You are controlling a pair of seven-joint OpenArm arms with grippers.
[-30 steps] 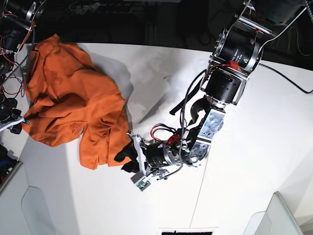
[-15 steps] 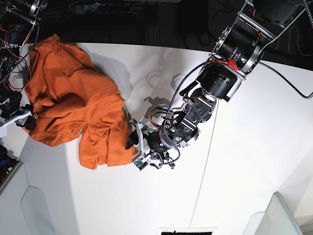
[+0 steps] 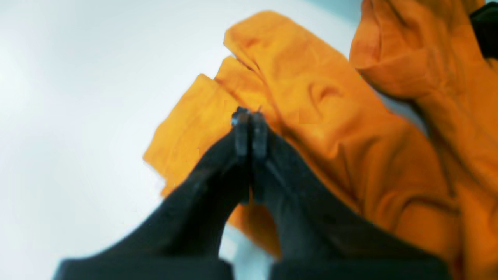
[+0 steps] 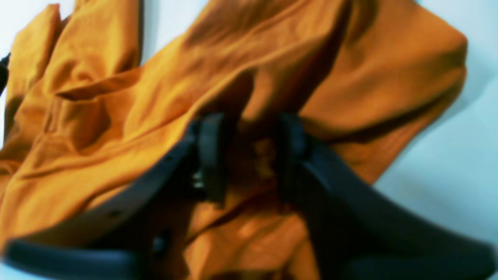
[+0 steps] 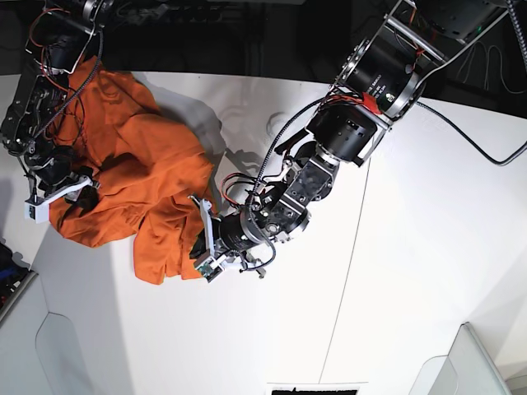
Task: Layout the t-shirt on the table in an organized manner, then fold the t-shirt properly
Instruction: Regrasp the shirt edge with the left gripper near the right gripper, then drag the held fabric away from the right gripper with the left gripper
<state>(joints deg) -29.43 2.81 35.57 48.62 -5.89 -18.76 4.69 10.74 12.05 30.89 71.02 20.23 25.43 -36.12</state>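
The orange t-shirt (image 5: 132, 181) lies crumpled at the far left of the white table (image 5: 412, 247). My left gripper (image 5: 200, 243) is at the shirt's lower right hem. In the left wrist view its fingers (image 3: 249, 116) are pressed together, tips above a fold of the t-shirt (image 3: 350, 136). No cloth shows between them. My right gripper (image 5: 66, 191) is at the shirt's left edge. In the right wrist view it (image 4: 249, 155) stands open, with bunched t-shirt (image 4: 350, 97) fabric between and under its fingers.
A thin dark seam (image 5: 354, 271) crosses the table. A grey bin corner (image 5: 465, 362) sits at the bottom right and a grey tray edge (image 5: 16, 304) at the bottom left. Loose cables (image 5: 25, 90) hang along the right arm by the shirt's far left.
My left arm slid left to the shirt's hem and its gripper shut. My right arm came in over the shirt's left edge with its jaws apart.
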